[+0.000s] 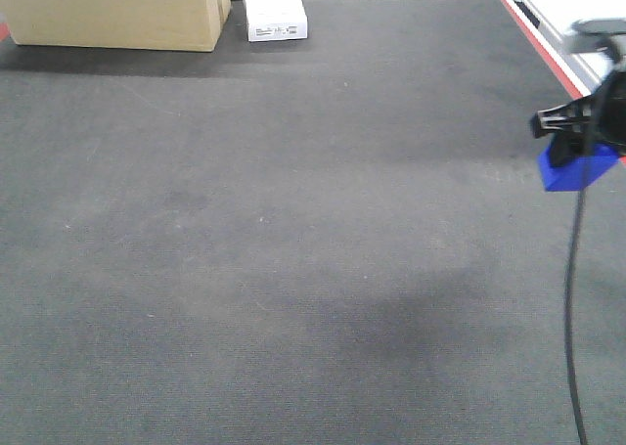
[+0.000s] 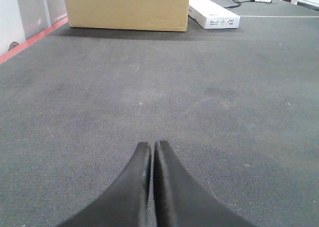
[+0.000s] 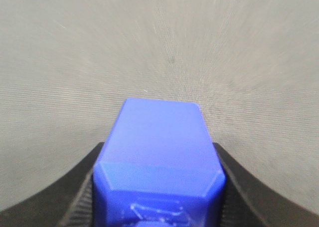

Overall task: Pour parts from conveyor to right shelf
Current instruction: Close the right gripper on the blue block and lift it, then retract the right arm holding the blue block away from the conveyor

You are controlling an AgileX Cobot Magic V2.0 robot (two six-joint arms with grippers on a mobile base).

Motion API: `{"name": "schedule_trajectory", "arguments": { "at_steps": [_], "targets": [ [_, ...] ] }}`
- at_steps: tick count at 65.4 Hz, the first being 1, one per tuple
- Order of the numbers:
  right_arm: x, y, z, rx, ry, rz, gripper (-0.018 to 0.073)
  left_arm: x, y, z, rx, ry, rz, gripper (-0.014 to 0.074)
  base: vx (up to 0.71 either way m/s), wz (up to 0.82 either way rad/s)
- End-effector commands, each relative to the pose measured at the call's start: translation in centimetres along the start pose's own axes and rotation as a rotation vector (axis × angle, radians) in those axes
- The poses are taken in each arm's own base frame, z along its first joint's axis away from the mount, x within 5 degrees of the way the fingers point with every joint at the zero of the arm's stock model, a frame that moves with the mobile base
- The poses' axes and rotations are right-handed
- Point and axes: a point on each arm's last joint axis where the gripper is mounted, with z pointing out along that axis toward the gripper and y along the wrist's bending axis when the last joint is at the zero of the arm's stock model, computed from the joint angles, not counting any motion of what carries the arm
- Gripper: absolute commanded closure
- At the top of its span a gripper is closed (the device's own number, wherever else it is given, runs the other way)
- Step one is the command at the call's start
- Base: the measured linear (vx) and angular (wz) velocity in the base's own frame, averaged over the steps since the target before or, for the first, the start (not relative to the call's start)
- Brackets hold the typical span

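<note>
The right gripper [image 3: 159, 189] is clamped on the blue block [image 3: 158, 137], with one black finger [image 3: 82, 197] against each side. The block's long axis runs along the fingers, with the far end pointing away from the wrist camera. Its near end is cut off by the frame bottom, and the conveyor [image 3: 159, 47] behind it is blurred. Only the front view places the block at the right frame edge near the red strip [image 1: 533, 36], partly hidden by the gripper; the block is lifted clear of the mat. The left gripper [image 2: 151, 154] has its fingertips pressed together well above the conveyor, facing the cardboard box [image 2: 127, 7] and white box [image 2: 213, 13].
</note>
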Motion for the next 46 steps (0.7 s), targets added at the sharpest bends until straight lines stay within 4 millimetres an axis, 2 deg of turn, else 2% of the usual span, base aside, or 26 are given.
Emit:
{"name": "schedule_trajectory", "arguments": {
  "at_steps": [1,21,32,46],
  "targets": [
    [1.5,0.7,-4.9,0.02,-0.207,-0.009,0.0564,-1.3,-0.1,-0.3,0.013,-0.105,-0.016,0.0603,0.0,0.0],
    [11.1,2.9,-9.7,0.04,-0.561,-0.002,0.0564,-1.3,-0.1,-0.3,0.013,-0.105,-0.016,0.0603,0.0,0.0],
    [16.9,3.8,-10.3,0.069,-0.662,0.0,0.0564,-1.3,-0.1,-0.3,0.013,-0.105,-0.016,0.0603,0.0,0.0],
    [22.7,4.6,-10.0,0.118,-0.812,-0.027,0.0564,-1.3,-0.1,-0.3,0.013,-0.105,-0.016,0.0603,0.0,0.0]
  ]
}}
